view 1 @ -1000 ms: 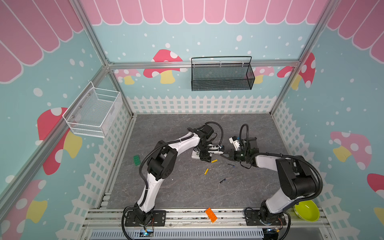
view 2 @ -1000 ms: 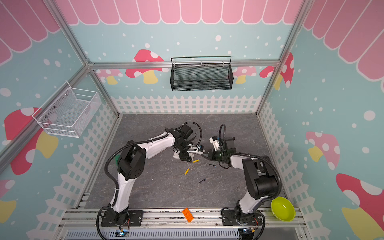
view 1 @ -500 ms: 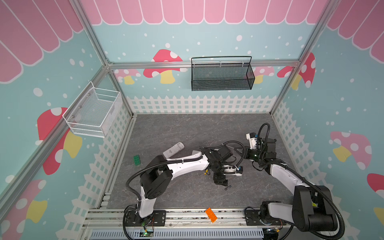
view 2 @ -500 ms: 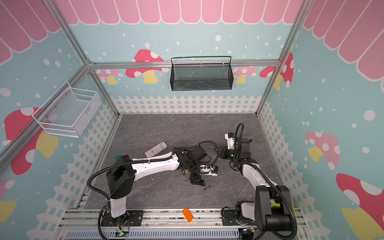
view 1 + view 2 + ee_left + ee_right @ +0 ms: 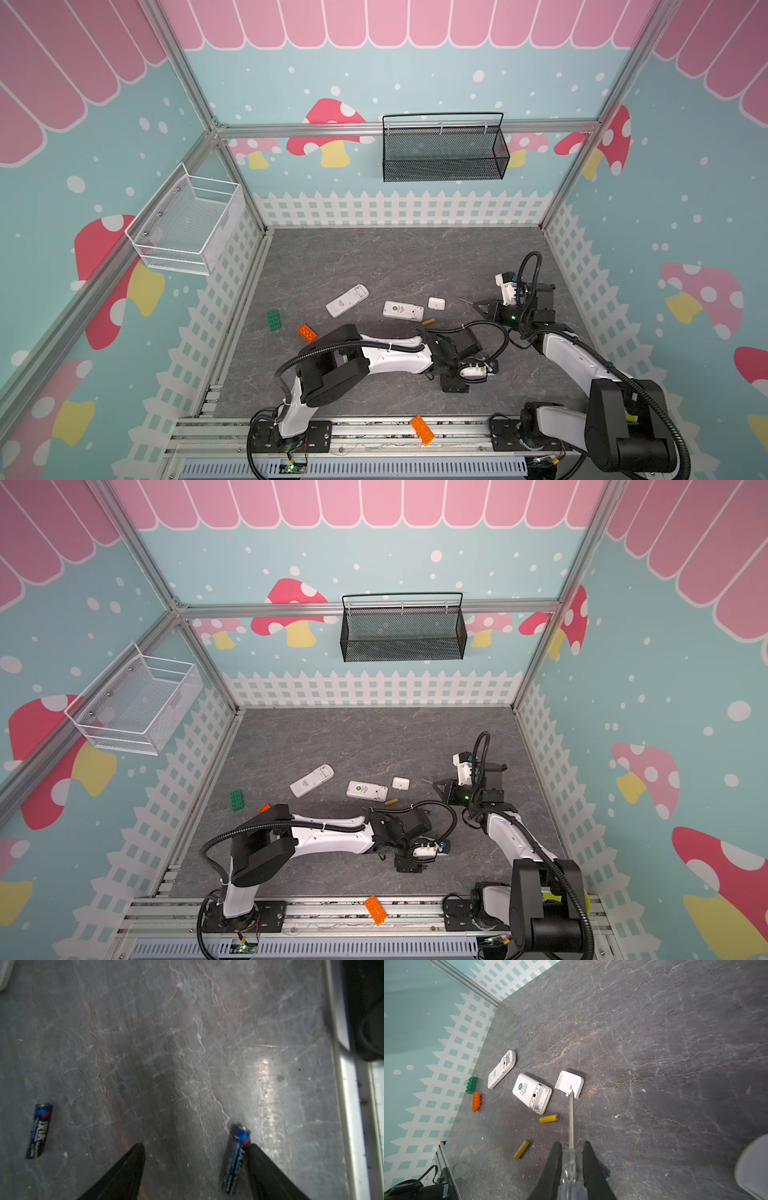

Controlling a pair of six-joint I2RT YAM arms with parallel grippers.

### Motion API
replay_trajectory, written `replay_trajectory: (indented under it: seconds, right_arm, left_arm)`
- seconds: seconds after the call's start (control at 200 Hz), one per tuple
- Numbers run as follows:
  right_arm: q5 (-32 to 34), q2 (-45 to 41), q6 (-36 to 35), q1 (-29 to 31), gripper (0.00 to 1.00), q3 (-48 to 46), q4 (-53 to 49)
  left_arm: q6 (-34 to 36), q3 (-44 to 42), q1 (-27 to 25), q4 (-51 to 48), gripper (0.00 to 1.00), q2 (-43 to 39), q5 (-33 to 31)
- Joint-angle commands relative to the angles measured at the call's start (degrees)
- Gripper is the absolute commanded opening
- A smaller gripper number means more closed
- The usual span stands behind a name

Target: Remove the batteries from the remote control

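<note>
On the tabletop (image 5: 374, 257), the opened remote control (image 5: 532, 1093) lies ahead of the right gripper (image 5: 572, 1144), clamped on the screwdriver (image 5: 571, 1118) that points toward the white cover (image 5: 570, 1083). Its wrist view shows both yellow batteries (image 5: 549, 1118) ahead of it; both top views show just a single battery. The left wrist view alone shows both blue-and-black batteries (image 5: 38, 1130), one against a finger of the spread left gripper (image 5: 197, 1147).

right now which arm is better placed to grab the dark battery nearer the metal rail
Left. The left gripper, open, straddles that battery, which lies close inside one jaw. The right gripper is shut on the screwdriver and would likely have to drop it first.
</note>
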Motion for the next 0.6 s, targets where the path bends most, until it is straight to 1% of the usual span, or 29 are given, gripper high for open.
replay_trajectory:
  seconds: [0.0,0.2,0.365,0.44,0.49,0.595]
  right_arm:
    - [1.2,-0.5,-1.4,-0.6,0.00,-1.0,0.5]
    - [3.5,2.2,-1.5,-1.0,0.00,-0.5,3.2]
    - [3.6,4.8,-0.3,-1.5,0.00,-1.3,9.2]
    - [3.8,7.1,0.4,-1.6,0.01,-1.3,10.8]
    - [3.4,9.0,0.8,-1.6,0.04,-1.1,11.3]
    - [2.5,11.7,1.5,-1.6,0.08,-1.6,14.5]
  left_arm:
    - [0.2,-1.8,0.3,2.5,0.78,1.0,-2.4]
    - [0.6,-1.8,0.9,2.0,0.78,0.6,-1.5]
    - [2.1,2.4,2.1,-4.2,0.79,-1.3,0.9]
    - [2.5,5.3,3.3,-7.9,0.82,-2.8,1.4]
    - [2.6,6.9,4.5,-10.1,0.83,-4.5,1.6]
    - [3.1,7.7,7.7,-11.0,0.84,-8.6,1.7]
